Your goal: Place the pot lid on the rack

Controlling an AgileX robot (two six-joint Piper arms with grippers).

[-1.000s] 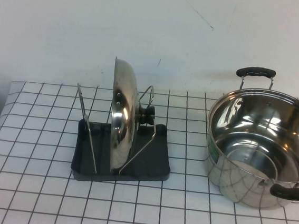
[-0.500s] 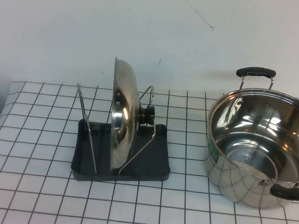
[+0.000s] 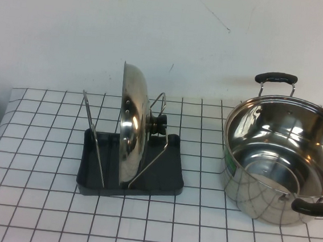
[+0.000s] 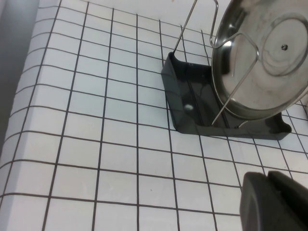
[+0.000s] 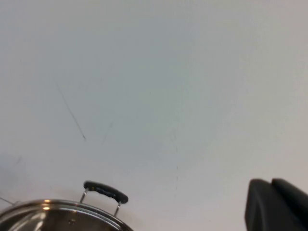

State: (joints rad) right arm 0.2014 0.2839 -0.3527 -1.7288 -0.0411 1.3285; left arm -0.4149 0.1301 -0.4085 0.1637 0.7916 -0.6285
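Pot lid (image 3: 131, 130): stood on edge in the rack (image 3: 131, 165), held between the upright wire loops, knob (image 3: 160, 124) facing the pot side; the task is judged complete. Rack: dark tray set on the gridded counter (image 3: 39, 201), narrower than the lid is wide, so the lid overhangs it. Pot (image 3: 284, 158): open, uncovered, placed well apart on the right. Left gripper (image 4: 274, 202): seen only in its own wrist view, withdrawn near the rack's front corner, jaws clenched, nothing grasped. Right gripper (image 5: 276, 204): seen only in its wrist view, raised and aimed at the wall above the pot's handle (image 5: 106, 191), jaws clenched, nothing grasped. Neither arm is visible in the high view. Risks noted: the lid is supported only by thin wires and a narrow base, so a knock from the left gripper in any later move could roll or tip it out; a nudge to the light tray could slide it along the counter.
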